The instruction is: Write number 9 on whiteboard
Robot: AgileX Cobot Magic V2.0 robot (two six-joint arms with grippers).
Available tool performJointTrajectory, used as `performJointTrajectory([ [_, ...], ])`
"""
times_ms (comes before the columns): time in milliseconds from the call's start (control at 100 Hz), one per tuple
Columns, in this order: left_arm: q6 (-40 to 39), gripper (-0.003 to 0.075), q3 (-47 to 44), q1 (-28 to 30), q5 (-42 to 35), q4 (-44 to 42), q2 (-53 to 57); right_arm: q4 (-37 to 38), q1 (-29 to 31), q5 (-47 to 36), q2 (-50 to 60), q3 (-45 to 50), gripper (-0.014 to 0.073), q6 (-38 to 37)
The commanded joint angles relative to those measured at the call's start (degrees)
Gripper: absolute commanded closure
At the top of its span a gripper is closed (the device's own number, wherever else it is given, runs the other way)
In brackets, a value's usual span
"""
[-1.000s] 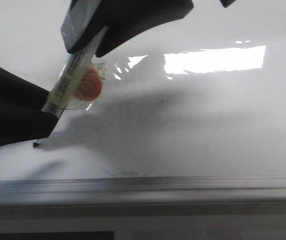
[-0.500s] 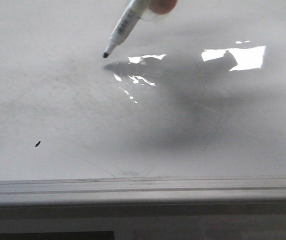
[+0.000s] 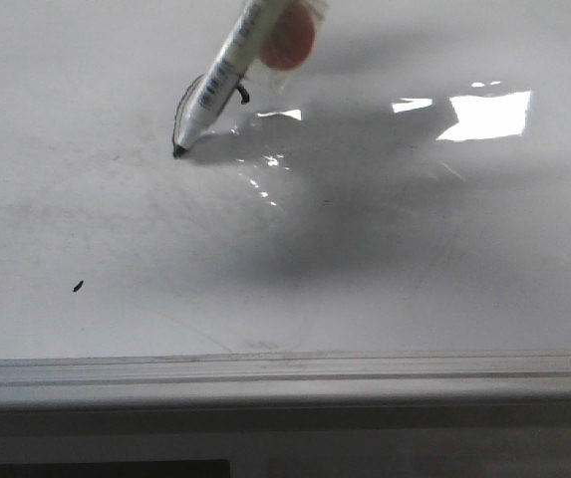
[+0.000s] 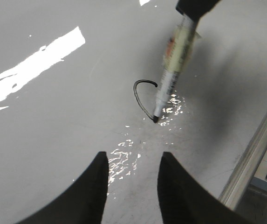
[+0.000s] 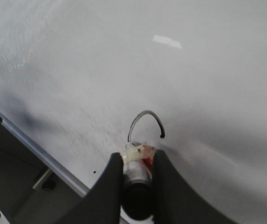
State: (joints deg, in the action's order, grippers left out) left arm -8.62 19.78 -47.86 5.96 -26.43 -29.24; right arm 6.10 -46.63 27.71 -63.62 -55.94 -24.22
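Note:
On the glossy whiteboard [image 3: 385,259] lies a thin black open arc [image 3: 179,108] of the number 9. The marker [image 3: 227,68] leans over it, and its tip touches the board at the arc's near end. An orange blob clings to the marker's barrel. In the right wrist view my right gripper [image 5: 137,157] is shut on the marker [image 5: 137,189], with the arc [image 5: 145,115] just beyond the fingers. My left gripper [image 4: 133,161] hovers open over bare board, nothing between its fingers, a short way from the marker [image 4: 173,60] and arc [image 4: 140,95].
A tiny black ink dot [image 3: 78,287] sits near the board's front left. The grey metal edge strip [image 3: 285,373] runs along the front, also seen as the strip [image 4: 254,149] beside the left gripper. A bright glare patch [image 3: 489,112] lies at the far right.
The marker left the ink dot at the front left and rose toward the far side. Its tip has since come down onto the board, and a curved black stroke has appeared there.

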Motion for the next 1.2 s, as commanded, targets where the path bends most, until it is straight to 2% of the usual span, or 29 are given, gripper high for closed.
performJointTrajectory([
  [0,-0.4,0.0478,1.8,0.0,-3.8,0.6,-0.3,5.6,0.9,2.6,2.1,-2.3,0.0657,0.7],
  [170,-0.4,0.0478,1.8,0.0,-3.8,0.6,-0.3,7.7,2.1,4.4,2.7,-6.8,0.0657,0.7],
  [320,-0.4,0.0478,1.8,0.0,-3.8,0.6,-0.3,7.2,2.0,5.9,2.0,-7.0,0.0657,0.5],
  [490,-0.4,0.0478,1.8,0.0,-3.7,0.6,-0.4,3.3,0.2,7.1,1.6,-1.5,0.0657,0.2],
  [640,-0.4,0.0478,1.8,0.0,-4.2,0.6,-0.6,1.1,-1.2,4.4,1.6,1.2,0.0657,0.1],
  [910,-0.4,0.0464,0.4,-2.7,-15.5,3.3,-11.2,-1.8,-7.6,0.8,0.0,-1.7,0.0657,0.1],
  [1190,-0.4,0.0435,0.7,-5.1,-20.0,3.0,-20.0,-6.1,-10.1,-3.5,-2.5,-1.7,0.0657,0.1],
])
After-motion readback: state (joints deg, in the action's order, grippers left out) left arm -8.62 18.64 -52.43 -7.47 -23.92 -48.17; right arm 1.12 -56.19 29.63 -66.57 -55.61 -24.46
